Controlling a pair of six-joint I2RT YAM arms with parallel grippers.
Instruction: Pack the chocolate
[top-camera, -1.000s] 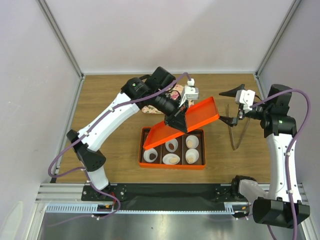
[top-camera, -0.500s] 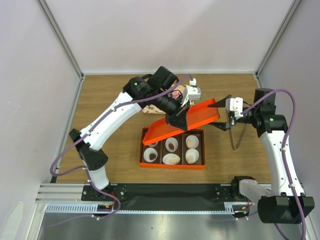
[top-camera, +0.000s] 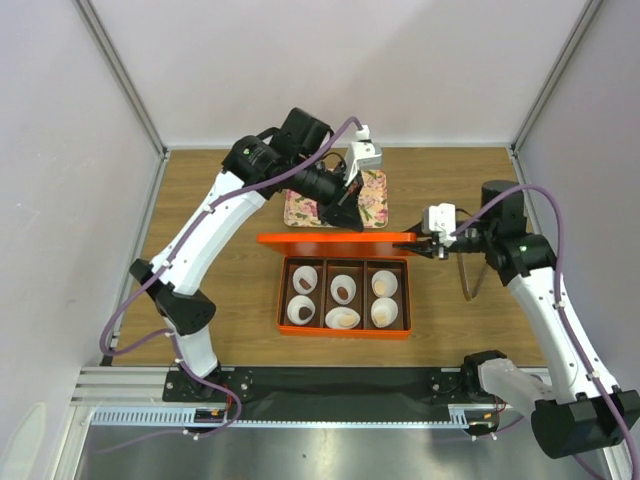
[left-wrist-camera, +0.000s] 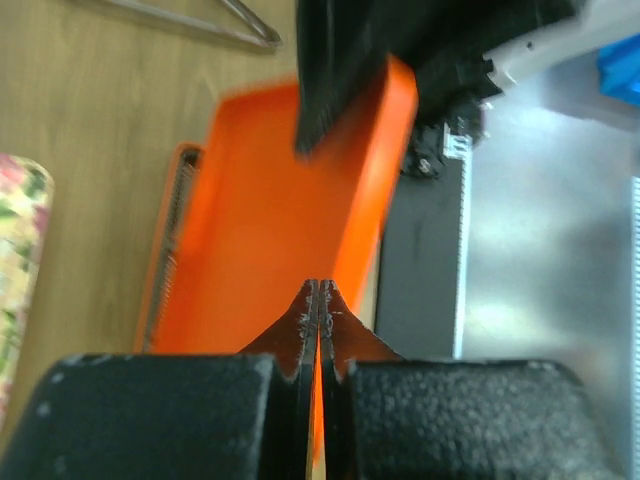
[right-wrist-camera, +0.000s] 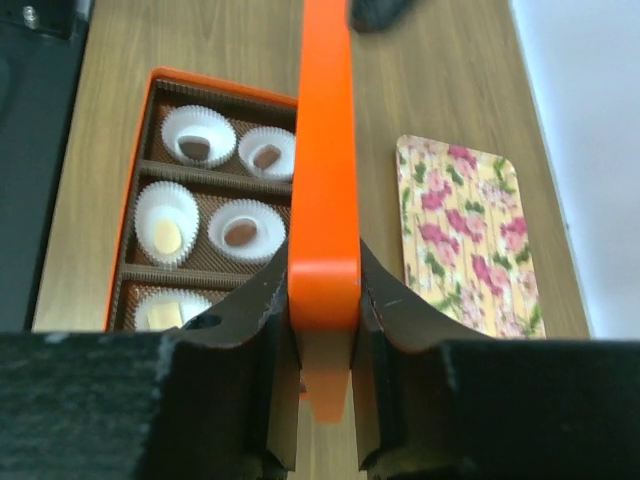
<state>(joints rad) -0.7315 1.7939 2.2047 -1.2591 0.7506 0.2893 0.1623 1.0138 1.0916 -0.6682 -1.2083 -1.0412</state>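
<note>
Chocolate (right-wrist-camera: 240, 233): three dark lumps, each sitting in its own white cup, in the left and middle columns of the box. That's two in the left column and one in the back of the middle.
Tabletop (top-camera: 240, 290): wood, carrying everything here.
Left claw (top-camera: 347, 226): reaching down from behind, jaws pressed tight together on the orange lid's long edge. The left wrist view shows a sliver of orange pinched between them.
Floral tray (top-camera: 375, 190): lying flat behind the box, partly covered by the left arm.
Orange lid (top-camera: 335, 239): up on its edge, a thin bar from above, running left to right over the box's far rim, gripped by both claws.
Orange box (top-camera: 345, 333): open, brown inside, three columns of two.
Paper cups (top-camera: 302, 312): six, one per compartment; the right-hand ones hold pale pieces.
Right claw (top-camera: 422, 243): closed on the lid's right end, one finger on each face.
Tongs (top-camera: 470, 275): lying on the wood right of the box, apart from it.
</note>
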